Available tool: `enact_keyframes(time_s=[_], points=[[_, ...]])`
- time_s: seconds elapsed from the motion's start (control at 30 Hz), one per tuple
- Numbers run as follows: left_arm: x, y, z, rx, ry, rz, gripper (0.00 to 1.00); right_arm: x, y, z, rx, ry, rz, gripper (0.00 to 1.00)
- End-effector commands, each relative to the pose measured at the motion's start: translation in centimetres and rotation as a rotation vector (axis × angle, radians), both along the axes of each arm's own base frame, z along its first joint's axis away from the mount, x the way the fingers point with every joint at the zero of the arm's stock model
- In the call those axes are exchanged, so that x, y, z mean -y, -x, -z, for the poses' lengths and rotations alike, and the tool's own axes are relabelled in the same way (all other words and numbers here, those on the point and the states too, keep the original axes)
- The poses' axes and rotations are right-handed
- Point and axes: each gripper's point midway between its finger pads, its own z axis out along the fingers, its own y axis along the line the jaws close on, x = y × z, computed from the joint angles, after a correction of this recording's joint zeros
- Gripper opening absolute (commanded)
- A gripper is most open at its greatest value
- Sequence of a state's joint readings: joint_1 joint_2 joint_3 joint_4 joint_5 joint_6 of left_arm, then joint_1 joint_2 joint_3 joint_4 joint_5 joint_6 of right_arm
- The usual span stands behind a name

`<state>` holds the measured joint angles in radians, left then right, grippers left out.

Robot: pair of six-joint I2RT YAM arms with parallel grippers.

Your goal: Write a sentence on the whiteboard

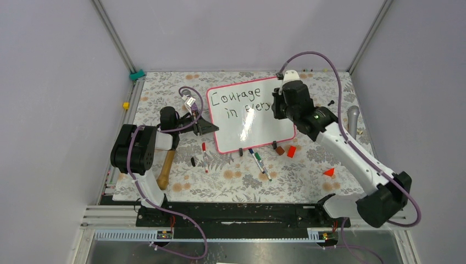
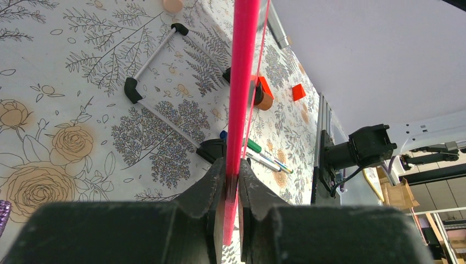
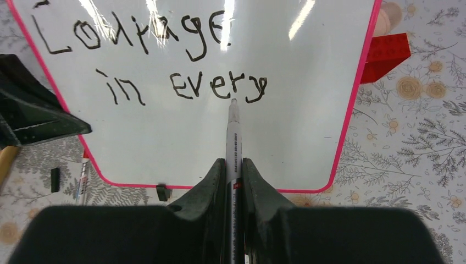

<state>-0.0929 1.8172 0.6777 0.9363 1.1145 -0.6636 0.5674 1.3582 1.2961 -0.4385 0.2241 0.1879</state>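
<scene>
The whiteboard (image 1: 258,124), glossy white in a pink-red frame, stands mid-table, propped on a wire stand (image 2: 155,53). The sentence (image 1: 242,102) reads "Courage in every" in black; it also shows in the right wrist view (image 3: 181,85) on the whiteboard (image 3: 181,137). My right gripper (image 1: 277,107) (image 3: 233,170) is shut on a grey marker (image 3: 233,140), whose tip sits just below the "r" of "every". My left gripper (image 1: 206,125) (image 2: 232,179) is shut on the board's left edge, the pink frame (image 2: 242,82) running up between its fingers.
Loose markers (image 1: 259,161) and a red pen (image 1: 204,155) lie in front of the board. Red blocks (image 1: 291,151), a brown block (image 1: 279,149) and a red wedge (image 1: 329,172) sit to the right. A wooden-handled tool (image 1: 165,168) lies left, a grey microphone (image 1: 352,118) far right.
</scene>
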Motion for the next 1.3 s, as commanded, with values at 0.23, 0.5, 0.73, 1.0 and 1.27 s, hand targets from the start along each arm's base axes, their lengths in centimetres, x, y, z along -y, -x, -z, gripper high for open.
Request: enact_keyframes(time_s=[0.23,0.5,0.73,1.0,1.27], points=[[-0.8,-0.8,0.2,0.012,0.011,-0.034,0.00,-0.2,5.1,-2.4,0.025,-0.268,-0.031,0.00],[-0.7,-0.9,0.3,0.005,0.016,-0.031,0.00,-3.3,6.0,-3.3,-0.088,-0.414,-0.075,0.00],[-0.7,-0.8,0.2,0.001,0.028,-0.024,0.00,-5.7,5.1,-5.1,-0.075,-0.433,-0.087,0.00],[-0.7,-1.0,0.3,-0.005,0.029,-0.033,0.00,-3.0,0.2,-10.1,0.149,-0.399,0.127,0.00],[-0.7,-1.2,0.3,-0.009,0.031,-0.041,0.00,0.4,1.2,-7.7,0.087,-0.340,0.303,0.00]])
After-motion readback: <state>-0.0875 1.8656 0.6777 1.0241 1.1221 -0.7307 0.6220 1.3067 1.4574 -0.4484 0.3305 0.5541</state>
